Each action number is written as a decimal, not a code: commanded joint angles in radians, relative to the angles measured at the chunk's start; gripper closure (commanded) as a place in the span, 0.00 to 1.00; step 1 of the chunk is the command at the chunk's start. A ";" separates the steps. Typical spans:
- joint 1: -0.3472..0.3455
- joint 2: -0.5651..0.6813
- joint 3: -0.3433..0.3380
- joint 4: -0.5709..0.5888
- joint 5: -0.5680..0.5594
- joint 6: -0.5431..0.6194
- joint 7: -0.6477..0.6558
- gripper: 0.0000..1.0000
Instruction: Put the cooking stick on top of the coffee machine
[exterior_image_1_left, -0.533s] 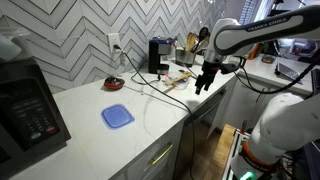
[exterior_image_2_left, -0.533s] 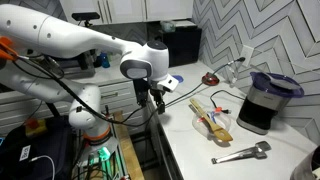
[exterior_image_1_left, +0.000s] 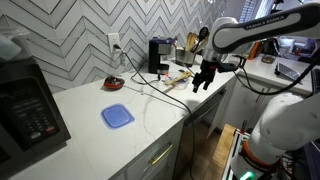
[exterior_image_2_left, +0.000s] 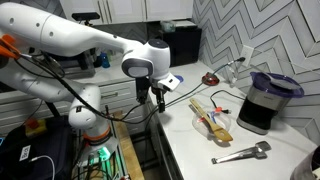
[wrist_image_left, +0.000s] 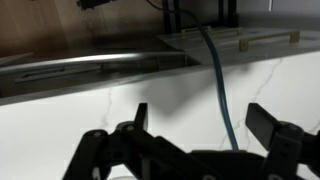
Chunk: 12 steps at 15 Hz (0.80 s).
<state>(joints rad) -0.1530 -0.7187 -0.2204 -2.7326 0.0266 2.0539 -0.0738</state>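
The black coffee machine (exterior_image_1_left: 158, 55) stands upright at the back of the white counter and also shows in an exterior view (exterior_image_2_left: 262, 100). The light tan cooking stick (exterior_image_2_left: 205, 110) lies across a clear plastic bowl in front of it, among other utensils, and also shows in an exterior view (exterior_image_1_left: 181, 74). My gripper (exterior_image_1_left: 203, 82) hangs open and empty above the counter's front edge, short of the bowl, and shows in both exterior views (exterior_image_2_left: 157, 99). In the wrist view the two dark fingers (wrist_image_left: 200, 125) are spread apart over bare counter, with only a blue cable showing between them.
A blue cable (wrist_image_left: 222, 90) runs across the counter under the gripper. A blue square lid (exterior_image_1_left: 117, 116), a red object (exterior_image_1_left: 114, 84) and a microwave (exterior_image_1_left: 30, 105) sit further along. Metal tongs (exterior_image_2_left: 240, 153) lie near the bowl.
The gripper has shifted very slightly toward the bowl; it stays open and empty. Nothing on the counter has moved.
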 joint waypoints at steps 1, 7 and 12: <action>-0.020 0.124 0.030 0.141 0.072 0.014 0.148 0.00; -0.093 0.312 0.048 0.328 0.081 0.117 0.382 0.00; -0.145 0.421 0.087 0.329 0.053 0.263 0.638 0.00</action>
<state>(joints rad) -0.2607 -0.3625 -0.1654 -2.4093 0.0932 2.2533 0.4265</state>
